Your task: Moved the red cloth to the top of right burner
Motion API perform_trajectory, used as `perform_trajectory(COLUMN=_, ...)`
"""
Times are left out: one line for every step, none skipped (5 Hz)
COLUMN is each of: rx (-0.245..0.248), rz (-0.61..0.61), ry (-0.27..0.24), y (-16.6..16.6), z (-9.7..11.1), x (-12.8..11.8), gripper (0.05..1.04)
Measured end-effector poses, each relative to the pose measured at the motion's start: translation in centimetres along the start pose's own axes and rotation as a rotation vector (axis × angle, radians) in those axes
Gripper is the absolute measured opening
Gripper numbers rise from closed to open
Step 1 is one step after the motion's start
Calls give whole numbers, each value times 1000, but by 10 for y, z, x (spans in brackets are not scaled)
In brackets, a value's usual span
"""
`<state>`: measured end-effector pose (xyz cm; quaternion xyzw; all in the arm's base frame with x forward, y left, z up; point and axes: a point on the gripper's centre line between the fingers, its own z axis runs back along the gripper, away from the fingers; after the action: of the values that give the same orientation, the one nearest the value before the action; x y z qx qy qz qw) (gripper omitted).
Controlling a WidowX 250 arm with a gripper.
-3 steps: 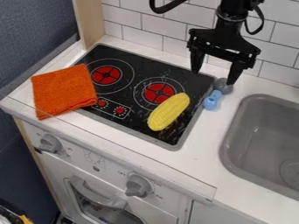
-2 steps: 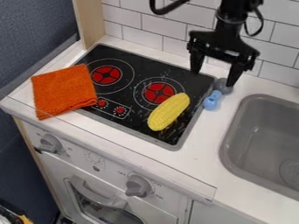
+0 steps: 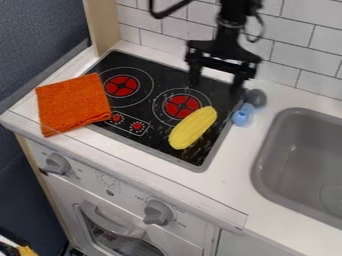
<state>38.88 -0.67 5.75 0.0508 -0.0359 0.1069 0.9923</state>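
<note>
The orange-red cloth (image 3: 73, 102) lies flat at the left, over the counter and the stove's left edge, its right side close to the left burner. The right burner (image 3: 181, 106) is bare except where a yellow corn cob (image 3: 193, 128) touches its lower right side. Above the stove's back right part hangs my gripper (image 3: 215, 90), open, its two fingers wide apart with nothing between them. It is well to the right of the cloth and does not touch it.
A blue and grey toy utensil (image 3: 243, 114) lies just right of the stove. The grey sink (image 3: 259, 172) is at the right. A tiled wall (image 3: 163, 33) runs behind, and a wooden post (image 3: 102, 25) stands at the back left.
My gripper has moved left from above the stove's back right corner and the utensil's grey end. It has stayed open. The cloth and the corn have not moved.
</note>
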Motion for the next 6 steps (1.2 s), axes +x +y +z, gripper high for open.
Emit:
perform_trajectory(rx=-5, rz=50, ry=-24, y=27, z=1, x=2, gripper=1001)
perform_trajectory(rx=11, rz=127, ry=-43, y=70, z=-3, x=-2, gripper=1001)
perform_trajectory(rx=12, rz=241, ry=-59, y=109, z=-5, x=-5, gripper=1001)
perform_trajectory(rx=-27, rz=372, ry=-40, y=162, z=-10, x=-13, gripper=1001)
perform_trajectory(rx=-37, rz=381, ry=-32, y=182, z=-17, x=-21, gripper=1001)
perform_trajectory(rx=-54, rz=350, ry=-33, y=193, z=-29, x=-33, gripper=1001)
